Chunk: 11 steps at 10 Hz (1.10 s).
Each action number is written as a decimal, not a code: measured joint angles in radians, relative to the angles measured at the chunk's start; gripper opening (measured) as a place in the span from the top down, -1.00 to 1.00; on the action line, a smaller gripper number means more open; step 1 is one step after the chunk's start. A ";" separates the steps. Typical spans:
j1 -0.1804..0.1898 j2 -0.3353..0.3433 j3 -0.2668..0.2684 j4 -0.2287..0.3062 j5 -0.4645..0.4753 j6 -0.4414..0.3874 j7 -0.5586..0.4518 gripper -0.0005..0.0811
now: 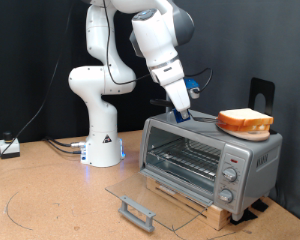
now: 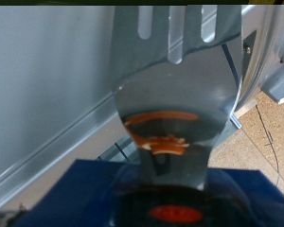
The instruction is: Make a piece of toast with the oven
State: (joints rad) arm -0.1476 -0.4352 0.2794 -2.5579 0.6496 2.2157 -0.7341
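The silver toaster oven sits right of centre in the exterior view, on a wooden board resting on the brown table. Its glass door is open and folded flat toward the lower centre of the frame, the handle at the near edge. The wire rack shows inside the cavity, with no slice seen on it. Two round knobs run down the panel on the oven's right side.

A slice of bread lies on the oven's roof toward the upper right, on a pale pinkish-beige dish — thick-looking, tan face, browner crust. The thin piece of toast named in the task cannot be made out in either view.

The white arm descends from the upper centre of the exterior view; its gripper is at the left part of the oven roof, just beside the dish and slice, apart from them. Something blue shows at the fingertips there.

The wrist view is filled by the oven's grey metal top and a shiny curved surface with orange reflections — blurred. The fingers are partly open, grasping a metal spatula.
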 joint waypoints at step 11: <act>0.027 -0.002 0.081 -0.013 0.033 0.045 0.024 -0.13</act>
State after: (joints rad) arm -0.1206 -0.4372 0.3602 -2.5709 0.6824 2.2606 -0.7100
